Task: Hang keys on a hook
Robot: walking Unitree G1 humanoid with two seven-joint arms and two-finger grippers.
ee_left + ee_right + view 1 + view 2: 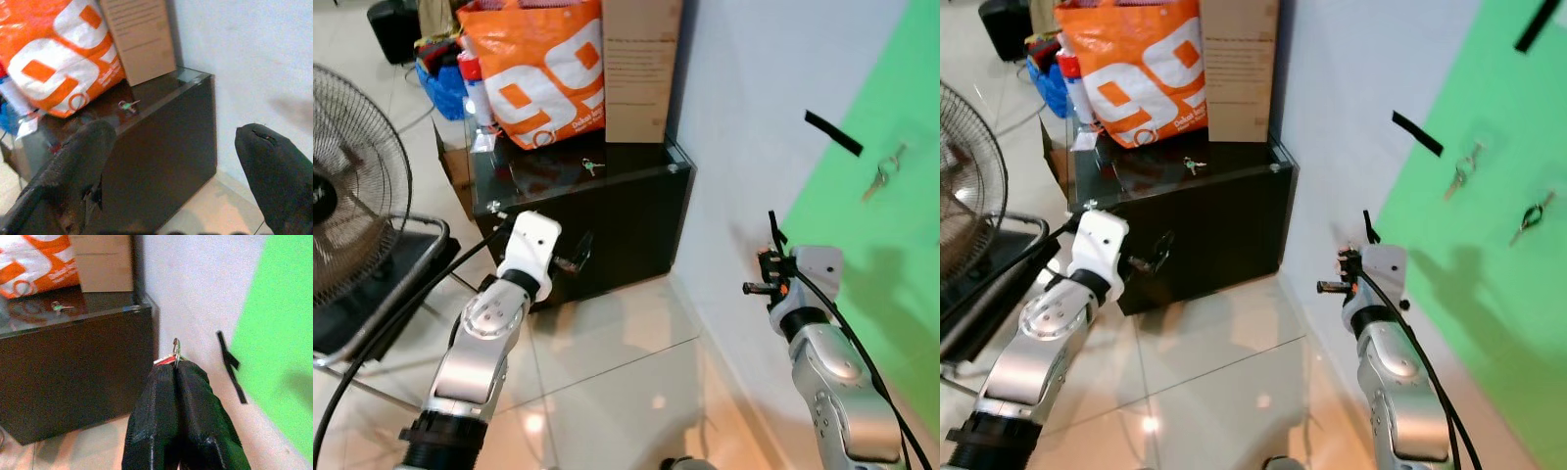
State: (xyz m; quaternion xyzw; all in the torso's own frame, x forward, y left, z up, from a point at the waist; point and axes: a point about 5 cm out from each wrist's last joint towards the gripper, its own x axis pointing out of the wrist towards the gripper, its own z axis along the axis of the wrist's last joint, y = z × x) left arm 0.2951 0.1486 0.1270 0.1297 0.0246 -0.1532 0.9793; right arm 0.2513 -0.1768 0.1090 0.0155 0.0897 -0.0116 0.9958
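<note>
My right claw (pixel 177 369) is pressed closed on a key ring (pixel 176 351); in the right wrist view I see the metal ring and a bit of red just above the two black fingertips. The right arm is bent and raised in front of me, with the claw pointing forward, near the white wall and beside the green panel (pixel 1489 196). My left claw (pixel 181 147) is open, the two fingers well apart, holding nothing. The left arm is stretched forward and low, and its claw is just before the front face of the black cabinet (pixel 607 225).

On the green panel I count two sets of hanging keys (pixel 1462 168), one higher and nearer to the wall, the other (pixel 1531 216) lower and further along. I also count three strips of black tape (pixel 1417 134) there. On the cabinet top, near its front edge, lies one small key with a green tag (pixel 591 166). Toward the back edge stand one orange bag (pixel 543 69) and one brown cardboard box (pixel 641 69), side by side and touching. One fan (pixel 357 186) stands on the floor far to my left.
</note>
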